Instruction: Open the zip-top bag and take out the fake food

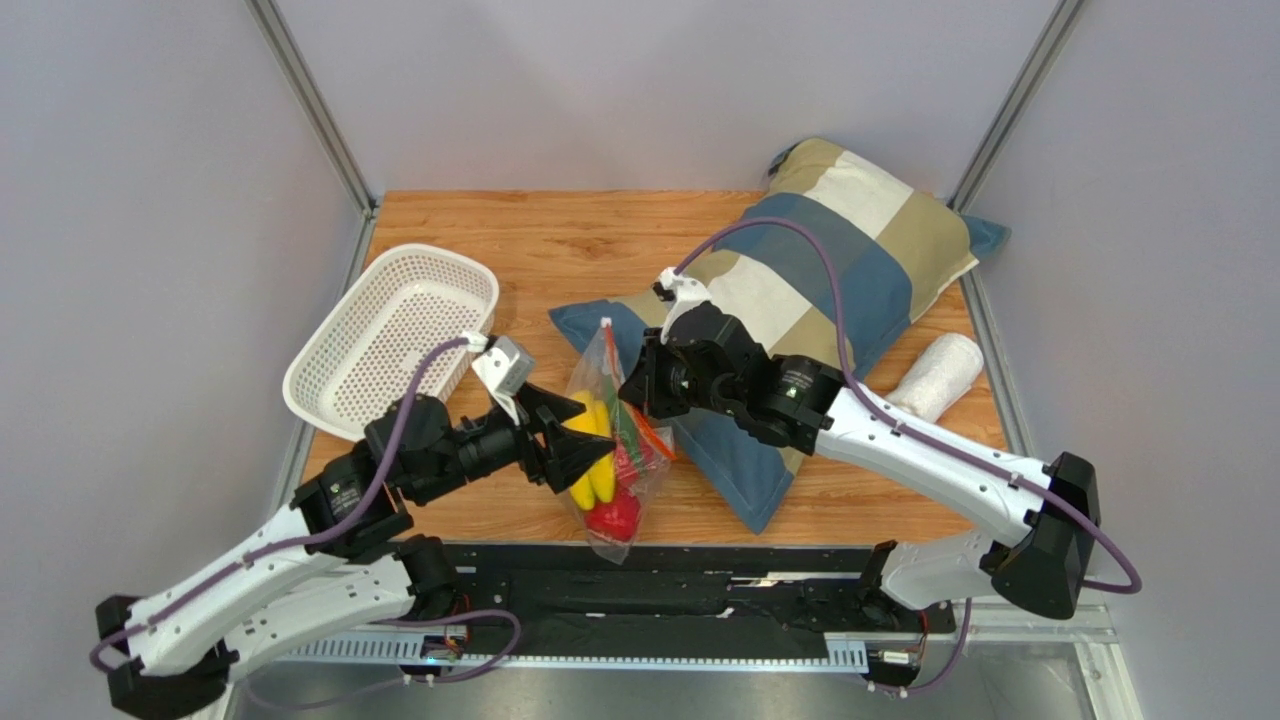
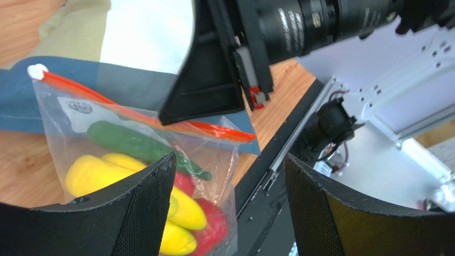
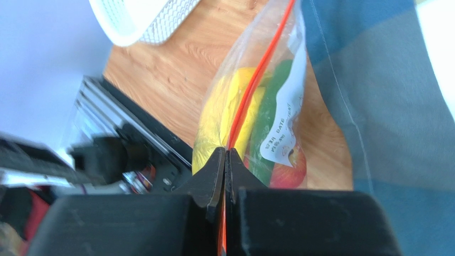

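Observation:
The zip-top bag [image 1: 609,450] hangs upright over the table's front edge, its orange-red zipper strip [image 3: 251,90] running up from my right gripper [image 3: 226,152]. That gripper is shut on the strip near its middle and also shows in the top view [image 1: 639,393]. Inside the bag are the fake food pieces: yellow banana [image 2: 96,172], dark green vegetable [image 2: 128,142] and red apple [image 2: 214,224]. A white label [image 3: 283,128] is on the bag. My left gripper [image 2: 229,160] is open, beside the bag's lower part, touching nothing; it also shows in the top view [image 1: 579,443].
A white mesh basket [image 1: 391,338] lies at the left of the table. A striped blue and beige pillow [image 1: 812,285] lies at the back right, under the right arm. A white roll [image 1: 935,375] sits by the right edge. The black base rail [image 1: 676,578] runs below the bag.

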You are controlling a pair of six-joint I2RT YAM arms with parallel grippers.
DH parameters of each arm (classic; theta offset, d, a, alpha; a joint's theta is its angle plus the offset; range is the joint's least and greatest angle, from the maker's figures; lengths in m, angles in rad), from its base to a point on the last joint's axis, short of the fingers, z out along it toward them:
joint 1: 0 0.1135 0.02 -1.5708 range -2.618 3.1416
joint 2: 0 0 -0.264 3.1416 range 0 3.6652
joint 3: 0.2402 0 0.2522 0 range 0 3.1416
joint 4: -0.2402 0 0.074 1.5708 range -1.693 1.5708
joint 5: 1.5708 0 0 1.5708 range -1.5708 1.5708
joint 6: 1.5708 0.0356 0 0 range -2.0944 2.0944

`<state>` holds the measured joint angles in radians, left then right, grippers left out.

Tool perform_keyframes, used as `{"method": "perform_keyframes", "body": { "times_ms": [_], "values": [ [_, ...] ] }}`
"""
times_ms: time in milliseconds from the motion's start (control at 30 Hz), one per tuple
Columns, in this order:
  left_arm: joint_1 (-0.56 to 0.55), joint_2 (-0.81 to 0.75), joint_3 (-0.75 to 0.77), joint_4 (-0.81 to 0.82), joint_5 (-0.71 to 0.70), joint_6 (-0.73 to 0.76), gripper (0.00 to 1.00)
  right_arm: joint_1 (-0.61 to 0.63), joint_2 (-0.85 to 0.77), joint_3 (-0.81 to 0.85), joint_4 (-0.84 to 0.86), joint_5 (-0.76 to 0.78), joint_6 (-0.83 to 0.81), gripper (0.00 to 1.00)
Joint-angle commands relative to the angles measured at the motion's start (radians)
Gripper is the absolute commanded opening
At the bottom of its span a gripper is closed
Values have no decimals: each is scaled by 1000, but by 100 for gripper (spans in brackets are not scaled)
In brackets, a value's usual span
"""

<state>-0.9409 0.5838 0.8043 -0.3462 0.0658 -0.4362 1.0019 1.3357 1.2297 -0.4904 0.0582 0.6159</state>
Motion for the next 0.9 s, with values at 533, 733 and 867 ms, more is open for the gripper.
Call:
{"method": "perform_keyframes", "body": {
  "times_ms": [533,733,867],
  "values": [
    [-341,142,-42,142,-618,185,99,164,-49,31,15,377,691,0],
    [-341,162,-86,147,-591,90,99,188,-43,27,10,423,763,0],
    [-338,159,-132,171,-596,64,90,201,-55,4,39,431,788,0]
  ]
}}
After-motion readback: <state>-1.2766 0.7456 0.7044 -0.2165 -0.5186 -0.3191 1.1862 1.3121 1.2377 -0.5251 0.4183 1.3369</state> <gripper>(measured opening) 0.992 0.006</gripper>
